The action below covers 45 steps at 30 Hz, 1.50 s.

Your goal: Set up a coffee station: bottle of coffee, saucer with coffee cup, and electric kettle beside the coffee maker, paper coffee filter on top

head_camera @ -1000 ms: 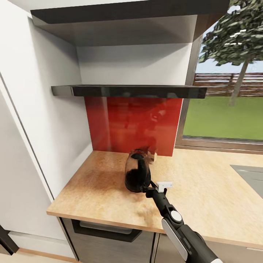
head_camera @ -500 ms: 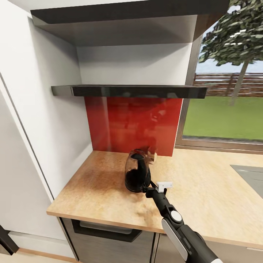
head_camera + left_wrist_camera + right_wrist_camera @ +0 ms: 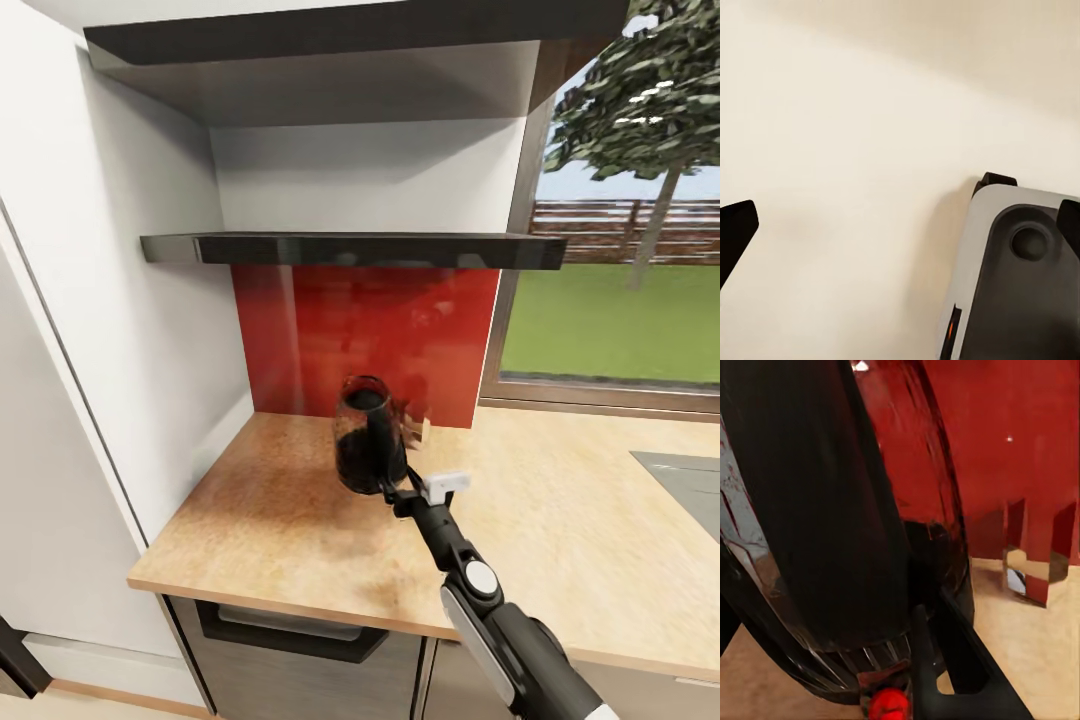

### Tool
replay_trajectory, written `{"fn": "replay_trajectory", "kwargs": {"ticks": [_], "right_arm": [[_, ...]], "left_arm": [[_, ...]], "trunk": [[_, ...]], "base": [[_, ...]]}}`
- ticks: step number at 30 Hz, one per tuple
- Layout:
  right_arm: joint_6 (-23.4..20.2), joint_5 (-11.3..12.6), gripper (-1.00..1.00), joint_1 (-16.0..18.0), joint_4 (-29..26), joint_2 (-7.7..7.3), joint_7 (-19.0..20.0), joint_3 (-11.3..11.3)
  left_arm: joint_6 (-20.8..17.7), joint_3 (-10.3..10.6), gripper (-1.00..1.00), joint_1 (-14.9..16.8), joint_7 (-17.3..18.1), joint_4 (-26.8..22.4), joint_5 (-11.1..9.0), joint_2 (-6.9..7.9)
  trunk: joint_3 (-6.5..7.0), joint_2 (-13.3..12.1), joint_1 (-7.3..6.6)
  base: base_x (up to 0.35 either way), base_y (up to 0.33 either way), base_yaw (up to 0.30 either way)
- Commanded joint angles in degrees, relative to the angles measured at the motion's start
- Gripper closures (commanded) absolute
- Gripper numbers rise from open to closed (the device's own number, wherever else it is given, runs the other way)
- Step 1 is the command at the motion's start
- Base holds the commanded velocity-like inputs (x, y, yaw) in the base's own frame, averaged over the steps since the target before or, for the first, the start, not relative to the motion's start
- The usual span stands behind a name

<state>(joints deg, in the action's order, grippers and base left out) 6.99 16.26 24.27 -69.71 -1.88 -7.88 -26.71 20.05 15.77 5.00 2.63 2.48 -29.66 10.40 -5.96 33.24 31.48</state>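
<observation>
The electric kettle point(image 3: 366, 438), squat dark glass with a black handle, hangs just above the light wood-grain countertop point(image 3: 270, 510), in front of the red backsplash. My right gripper point(image 3: 388, 489) is shut on its handle from the near side. Close up in the right wrist view, the kettle point(image 3: 832, 510) shows a red spot point(image 3: 889, 706) at its base. The thin dark kitchen shelf point(image 3: 350, 248) runs above, its top hidden from this angle. My left gripper point(image 3: 904, 229) is open over a plain beige surface, holding nothing.
A small clear object point(image 3: 421, 429) stands behind the kettle by the backsplash. A tall white cabinet wall point(image 3: 110, 380) bounds the counter on the left. A grey inset panel point(image 3: 690, 490) lies at the right, under the window. A grey robot part point(image 3: 1020, 285) sits beside the left gripper.
The right gripper has lifted the kettle off the countertop, carrying it up and slightly toward the backsplash. The camera has not moved.
</observation>
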Motion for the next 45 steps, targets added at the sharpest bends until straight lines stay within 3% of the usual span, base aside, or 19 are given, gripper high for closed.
{"fn": "replay_trajectory", "kwargs": {"ticks": [1,7,15,25,45], "right_arm": [[0.2,0.6,1.0,0.1,-2.2,-0.33,-0.4,-0.3],[0.2,0.5,1.0,0.1,-3.4,-1.38,-0.5,-0.3],[0.2,0.9,1.0,0.0,-3.2,-4.21,-0.6,-0.4],[0.1,0.7,1.0,-0.1,-3.0,-4.52,-0.6,-0.4],[0.1,0.6,1.0,-0.2,-2.8,-4.55,-0.6,-0.4]], "left_arm": [[0.3,0.5,-1.0,0.1,0.3,0.2,-0.6,-0.03],[0.3,0.4,-1.0,0.1,0.3,0.2,-0.6,0.01],[0.3,0.3,-1.0,0.1,0.3,0.2,-0.7,0.06],[0.4,0.3,-1.0,0.1,0.2,0.1,-1.0,-0.15],[0.3,0.4,-1.0,0.1,0.2,0.1,-0.9,-0.37]], "trunk": [[-0.11,0.1,0.02],[-0.11,0.1,0.02],[-0.11,0.1,0.02],[-0.08,0.1,0.02],[0.41,0.1,0.02]], "base": [[0.0,0.0,0.0],[0.0,0.0,0.0],[0.0,0.0,0.0],[0.0,-0.167,-0.032],[-0.001,-0.27,-0.281]]}}
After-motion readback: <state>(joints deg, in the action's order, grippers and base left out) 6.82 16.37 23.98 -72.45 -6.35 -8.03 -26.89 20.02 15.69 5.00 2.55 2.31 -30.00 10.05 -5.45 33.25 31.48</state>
